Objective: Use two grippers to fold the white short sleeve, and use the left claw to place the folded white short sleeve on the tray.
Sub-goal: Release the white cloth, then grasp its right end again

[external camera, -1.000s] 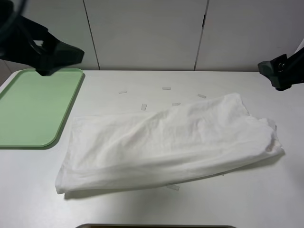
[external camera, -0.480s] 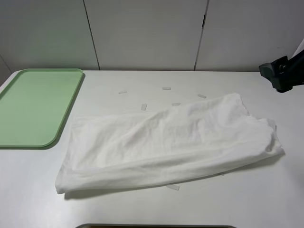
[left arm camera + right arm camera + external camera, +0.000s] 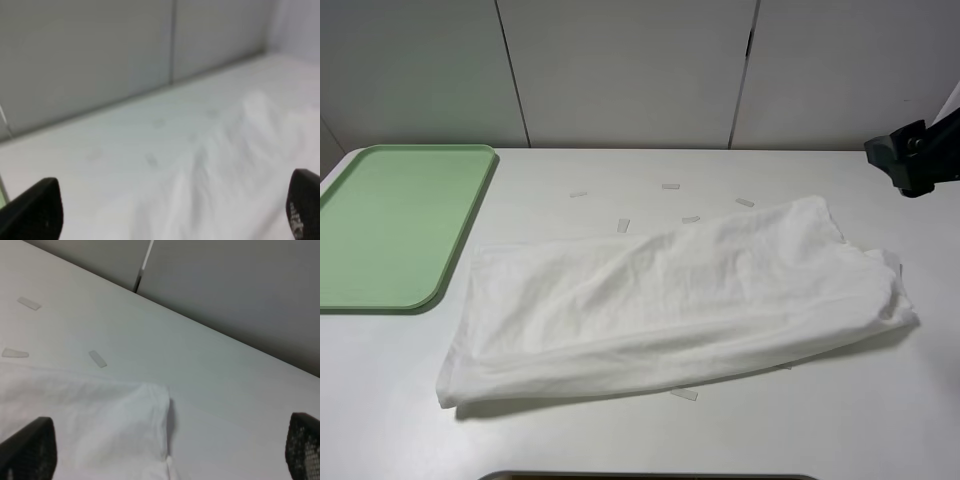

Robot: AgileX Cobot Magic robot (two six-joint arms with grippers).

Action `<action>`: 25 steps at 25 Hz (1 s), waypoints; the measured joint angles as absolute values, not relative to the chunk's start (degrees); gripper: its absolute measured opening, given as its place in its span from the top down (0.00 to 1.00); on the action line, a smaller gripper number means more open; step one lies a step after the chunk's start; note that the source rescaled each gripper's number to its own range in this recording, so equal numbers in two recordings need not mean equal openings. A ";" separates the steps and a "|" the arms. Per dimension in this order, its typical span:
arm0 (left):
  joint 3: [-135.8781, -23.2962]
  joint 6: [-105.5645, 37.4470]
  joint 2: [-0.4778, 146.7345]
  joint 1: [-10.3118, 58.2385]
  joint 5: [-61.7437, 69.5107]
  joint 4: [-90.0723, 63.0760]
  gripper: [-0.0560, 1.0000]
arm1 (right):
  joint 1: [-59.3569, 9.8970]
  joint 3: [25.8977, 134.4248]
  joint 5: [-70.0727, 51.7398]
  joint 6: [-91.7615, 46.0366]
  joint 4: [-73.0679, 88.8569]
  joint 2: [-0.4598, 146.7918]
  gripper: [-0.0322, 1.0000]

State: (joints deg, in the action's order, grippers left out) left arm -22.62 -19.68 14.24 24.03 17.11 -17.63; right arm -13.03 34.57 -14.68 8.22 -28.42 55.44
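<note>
The white short sleeve (image 3: 680, 300) lies folded into a long wrinkled band across the table, running from front left to back right. The pale green tray (image 3: 395, 225) sits empty at the table's left, apart from the shirt. My left gripper (image 3: 170, 212) is open, hovering high with the blurred shirt (image 3: 225, 165) below it; this arm is outside the exterior view. My right gripper (image 3: 165, 450) is open and holds nothing, above the shirt's far right corner (image 3: 110, 425). Part of the right arm (image 3: 920, 158) shows at the right edge of the exterior view.
Several small clear tape strips (image 3: 623, 225) lie on the white table (image 3: 620, 170) behind the shirt, and one (image 3: 684, 394) at its front edge. Grey wall panels (image 3: 630, 70) stand behind. A dark edge (image 3: 650, 477) shows at the table's front.
The left arm, which hung over the tray's back edge one second ago, has pulled out of the exterior view. The right arm barely shifted. The shirt has not moved.
</note>
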 joint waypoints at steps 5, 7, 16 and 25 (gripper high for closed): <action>-28.97 -16.81 14.18 24.03 34.42 -13.39 0.11 | -13.03 34.57 -14.74 8.22 -28.36 55.44 0.00; -32.80 -13.80 13.80 24.03 44.50 -7.88 0.11 | -13.03 34.52 -14.86 8.27 -28.36 55.44 0.00; -34.38 -2.31 0.28 24.03 56.10 2.21 0.11 | -13.03 34.52 -14.57 8.23 -28.23 55.44 0.00; -30.32 0.90 -0.20 24.03 61.28 4.88 0.11 | -13.03 34.52 -14.05 8.23 -27.73 55.44 0.00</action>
